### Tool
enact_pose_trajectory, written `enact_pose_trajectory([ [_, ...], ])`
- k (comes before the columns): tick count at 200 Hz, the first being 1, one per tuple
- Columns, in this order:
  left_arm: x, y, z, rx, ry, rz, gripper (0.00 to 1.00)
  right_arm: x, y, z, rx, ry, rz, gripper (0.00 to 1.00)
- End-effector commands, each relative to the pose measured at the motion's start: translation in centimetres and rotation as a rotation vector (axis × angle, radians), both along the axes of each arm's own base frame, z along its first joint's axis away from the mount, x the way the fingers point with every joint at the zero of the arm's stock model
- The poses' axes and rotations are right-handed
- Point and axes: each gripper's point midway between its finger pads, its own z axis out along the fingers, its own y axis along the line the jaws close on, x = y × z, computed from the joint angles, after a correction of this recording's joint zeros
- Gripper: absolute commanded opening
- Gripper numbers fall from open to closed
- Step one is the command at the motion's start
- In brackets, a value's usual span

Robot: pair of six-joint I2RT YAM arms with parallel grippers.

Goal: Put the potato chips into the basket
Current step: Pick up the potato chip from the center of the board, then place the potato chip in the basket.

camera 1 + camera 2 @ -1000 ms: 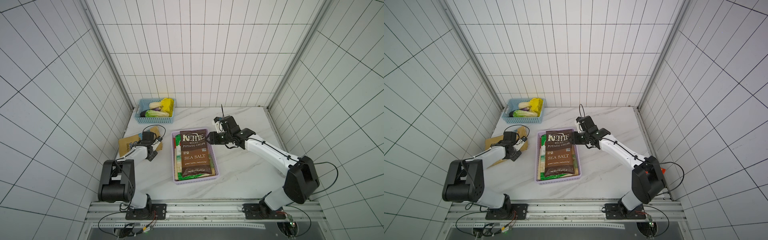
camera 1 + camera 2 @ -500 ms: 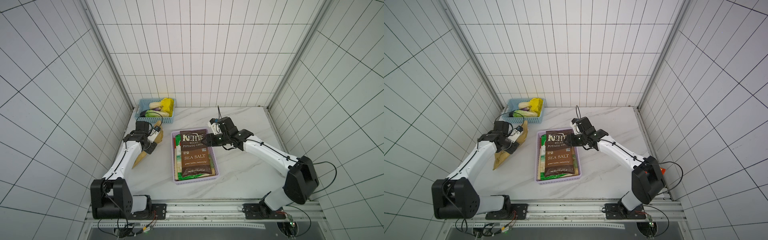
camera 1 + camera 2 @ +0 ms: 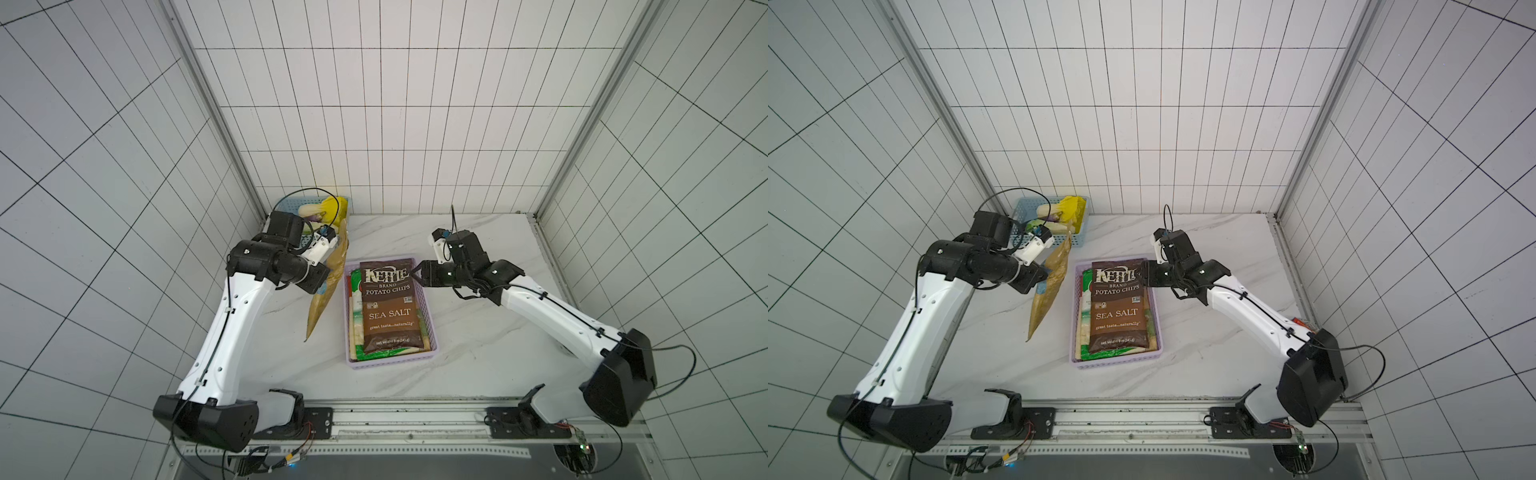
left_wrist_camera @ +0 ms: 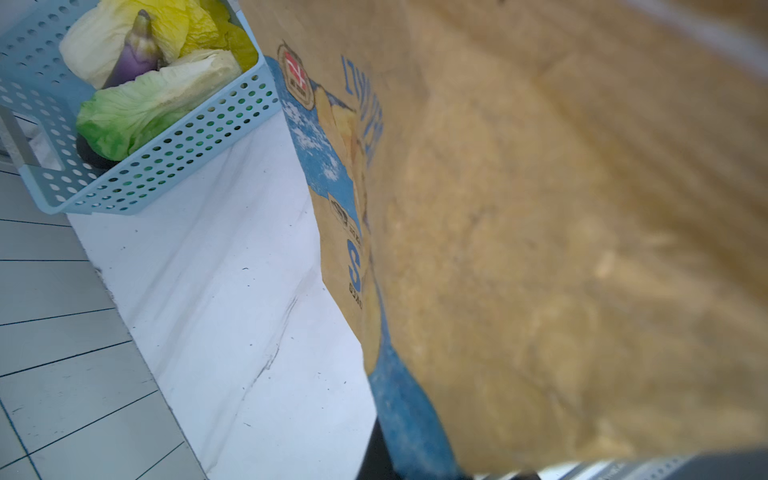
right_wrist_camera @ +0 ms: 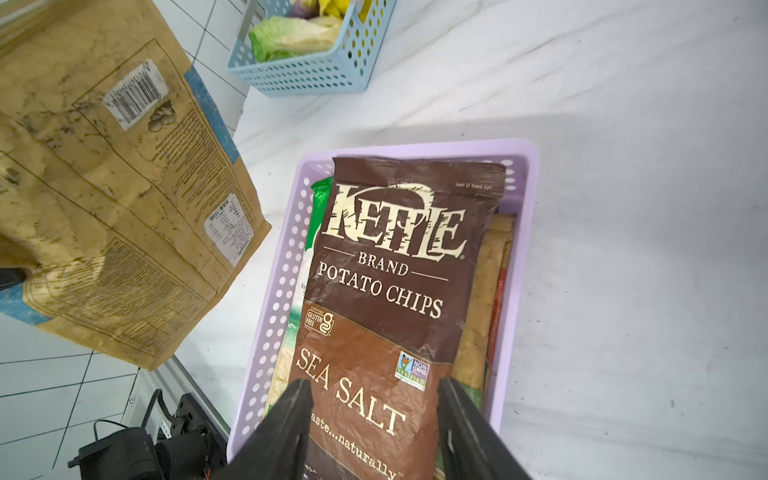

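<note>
At far left, keeping cabbage (image 4: 137,112) and eggplant (image 4: 135,54) aside in blue perforated basket (image 4: 174,166). Clamping left gripper (image 3: 322,279) tight on flat tan paper chip bag (image 3: 321,311), dangling it edge-on beside lilac perforated plastic tray (image 3: 390,360), likely for transfer. Stacking bags inside, brown Kettle bag (image 3: 388,307) topmost. Hovering right gripper (image 3: 417,276) over its top end, jaws apart, gripping nothing.

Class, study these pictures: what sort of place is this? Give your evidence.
Probably a robotics test cell: white tiled walls box in a white marble-patterned tabletop; white-and-black robot arms, left and right, sit on a metal rail.
</note>
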Motion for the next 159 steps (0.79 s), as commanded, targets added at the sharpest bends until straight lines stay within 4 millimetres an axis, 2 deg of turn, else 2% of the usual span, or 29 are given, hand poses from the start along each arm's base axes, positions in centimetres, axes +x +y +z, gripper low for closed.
enact_pose_trajectory([
  [1, -1.1, -2.8, -0.6, -0.071, 0.143, -0.003, 0.0, -0.1, -2.1, -0.9, -0.046, 0.005, -0.059, 0.53],
  [23, -0.2, -5.6, -1.2, -0.071, 0.164, -0.011, 0.0, -0.4, -3.1, -1.0, -0.048, 0.007, -0.075, 0.53],
  [59, 1.7, -11.4, -1.6, -0.132, 0.197, -0.039, 0.0, -0.9, -4.5, -1.5, -0.055, 0.008, -0.106, 0.52],
  [83, 3.1, -14.7, -3.5, -0.143, 0.237, -0.04, 0.02, -1.5, -5.3, -2.1, -0.055, 0.022, -0.118, 0.53],
  [92, 3.2, -15.9, -4.4, -0.142, 0.269, -0.055, 0.09, -1.7, -5.4, -2.5, -0.056, 0.031, -0.117, 0.53],
  [105, 3.0, -17.5, -5.4, -0.147, 0.322, -0.081, 0.28, -2.0, -5.3, -2.9, -0.051, 0.047, -0.107, 0.53],
  [114, 3.0, -18.4, -6.0, -0.157, 0.355, -0.093, 0.5, -2.3, -5.1, -3.0, -0.039, 0.056, -0.097, 0.53],
  [124, 3.2, -18.9, -6.0, -0.171, 0.373, -0.094, 0.64, -2.5, -4.9, -3.1, -0.024, 0.066, -0.089, 0.53],
  [143, 3.8, -18.8, -4.7, -0.186, 0.341, -0.094, 0.78, -2.7, -4.1, -3.1, 0.031, 0.084, -0.075, 0.58],
  [156, 4.7, -17.8, -2.9, -0.211, 0.29, -0.074, 0.87, -2.9, -3.1, -3.2, 0.079, 0.106, -0.059, 0.58],
  [159, 5.0, -17.3, -2.5, -0.22, 0.277, -0.063, 0.93, -2.9, -2.8, -3.3, 0.086, 0.113, -0.055, 0.58],
])
